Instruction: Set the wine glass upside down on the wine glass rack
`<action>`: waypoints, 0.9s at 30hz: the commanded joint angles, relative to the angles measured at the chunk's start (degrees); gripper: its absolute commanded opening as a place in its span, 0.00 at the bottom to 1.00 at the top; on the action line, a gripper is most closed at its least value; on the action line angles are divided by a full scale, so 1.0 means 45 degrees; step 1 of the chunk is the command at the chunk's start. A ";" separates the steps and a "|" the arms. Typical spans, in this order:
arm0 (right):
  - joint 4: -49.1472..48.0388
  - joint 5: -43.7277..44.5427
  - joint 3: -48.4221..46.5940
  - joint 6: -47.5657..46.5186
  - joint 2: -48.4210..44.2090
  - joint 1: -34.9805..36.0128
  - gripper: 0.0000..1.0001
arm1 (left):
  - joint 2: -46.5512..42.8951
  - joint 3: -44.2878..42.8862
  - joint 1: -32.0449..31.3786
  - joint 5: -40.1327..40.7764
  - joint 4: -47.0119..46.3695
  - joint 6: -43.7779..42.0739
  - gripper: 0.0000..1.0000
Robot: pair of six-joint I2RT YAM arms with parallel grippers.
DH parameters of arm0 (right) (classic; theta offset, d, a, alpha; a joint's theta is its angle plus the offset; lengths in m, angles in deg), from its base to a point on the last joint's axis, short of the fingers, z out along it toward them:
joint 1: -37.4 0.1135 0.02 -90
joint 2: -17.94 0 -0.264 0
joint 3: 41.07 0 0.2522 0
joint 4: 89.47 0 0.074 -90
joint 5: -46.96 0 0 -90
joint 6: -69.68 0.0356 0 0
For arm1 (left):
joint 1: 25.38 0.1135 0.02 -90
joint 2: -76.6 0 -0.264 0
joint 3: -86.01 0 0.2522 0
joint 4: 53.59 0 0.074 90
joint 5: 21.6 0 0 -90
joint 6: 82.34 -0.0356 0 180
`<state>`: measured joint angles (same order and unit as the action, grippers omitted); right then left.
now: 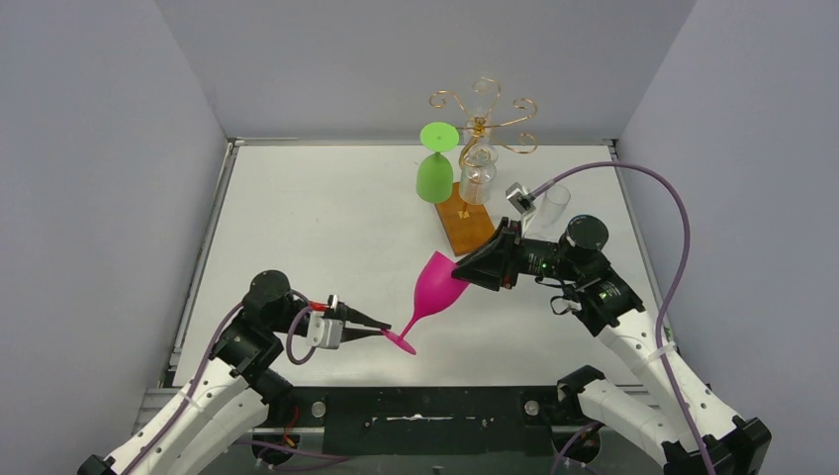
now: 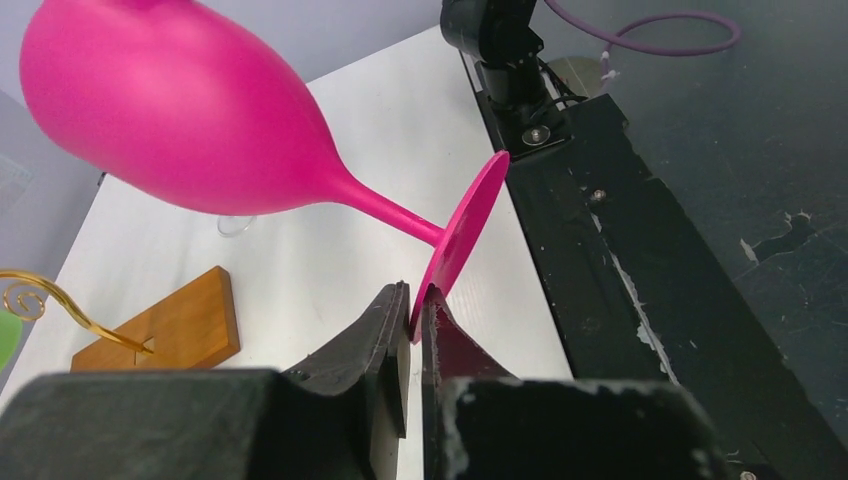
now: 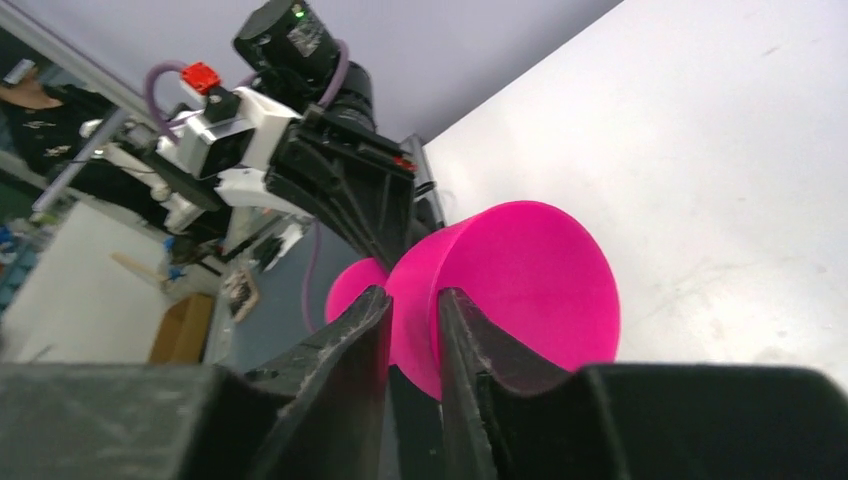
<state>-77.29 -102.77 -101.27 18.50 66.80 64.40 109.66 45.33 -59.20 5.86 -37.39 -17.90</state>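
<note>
One pink wine glass (image 1: 435, 282), one green glass (image 1: 433, 178), one wine glass rack (image 1: 465, 226)

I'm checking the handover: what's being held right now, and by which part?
The pink wine glass: left gripper jaws pinch its foot's edge; right gripper jaws straddle the bowl rim, clamping unclear.
</note>
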 commanded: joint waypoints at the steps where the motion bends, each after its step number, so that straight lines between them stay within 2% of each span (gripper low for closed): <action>1: 0.0462 0.1453 -0.0146 -0.1028 -0.0449 0.0079 0.32 | -0.0222 0.0024 0.0070 0.0262 -0.0796 0.0771 0.00; 5: 0.0822 0.3177 -0.0014 -0.1185 -0.1124 0.0077 0.55 | -0.0717 0.0227 0.0056 0.0705 -0.1565 0.2345 0.00; 10: 0.1116 0.5151 0.0263 -0.1450 -0.2003 0.0084 0.66 | -0.0979 0.0280 0.0075 0.1838 -0.1895 0.3954 0.00; 14: 0.0944 0.4890 0.0371 -0.1239 -0.2123 0.0119 0.65 | -0.0999 0.0356 0.0076 0.2703 -0.2739 0.5467 0.00; 18: 0.0256 0.4872 0.0792 -0.0796 -0.2534 0.0404 0.60 | -0.0843 0.0144 0.0070 0.4104 -0.3546 0.8401 0.00; 23: -0.2285 0.4660 0.2030 0.0670 -0.2818 0.0959 0.56 | -0.0263 -0.0400 0.0059 0.5760 -0.3469 1.1584 0.00; 27: -0.2312 0.5265 0.1885 0.0543 -0.2191 0.1856 0.52 | 0.0443 -0.1060 0.0066 0.6149 -0.2955 1.2930 0.00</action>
<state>-79.52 -81.72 -91.63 19.38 55.11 69.47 109.46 45.83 -59.03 28.55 -48.58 29.13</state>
